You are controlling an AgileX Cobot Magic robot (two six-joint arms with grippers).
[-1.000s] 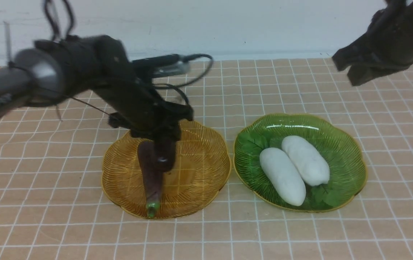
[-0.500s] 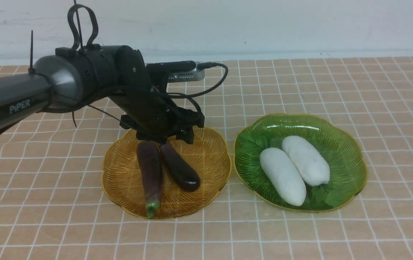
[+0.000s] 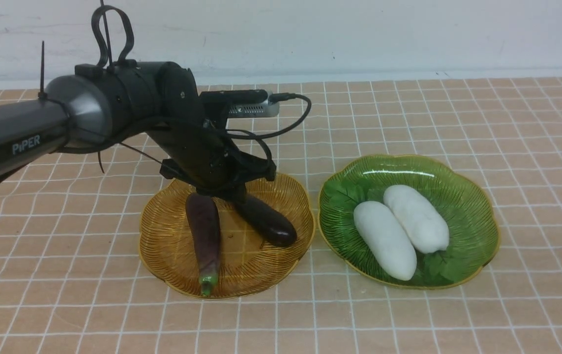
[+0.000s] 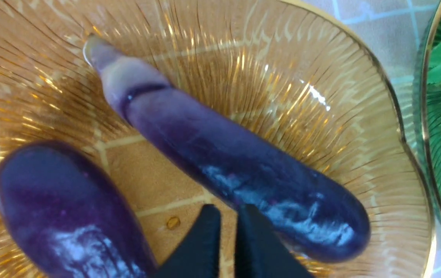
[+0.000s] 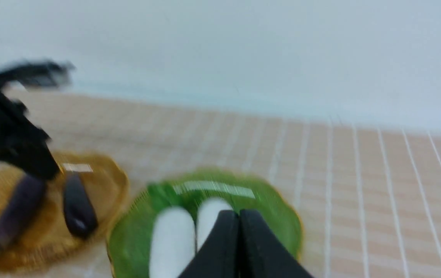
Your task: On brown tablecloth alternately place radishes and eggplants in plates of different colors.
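The left arm is a grey tube lettered "PiPER" in white, with a silver cap and black wrist housing. Behind the left hand sit a silver-faced camera, a looping black cable and a zip tie. Both it and the right hand have matte black tapered fingers.

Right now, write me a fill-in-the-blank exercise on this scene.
The green plate holds ____ radishes.
Both eggplants lie in the yellow plate, to the green one's ____.
The left gripper is ____ and holds nothing.
Missing: two; left; nearly shut.
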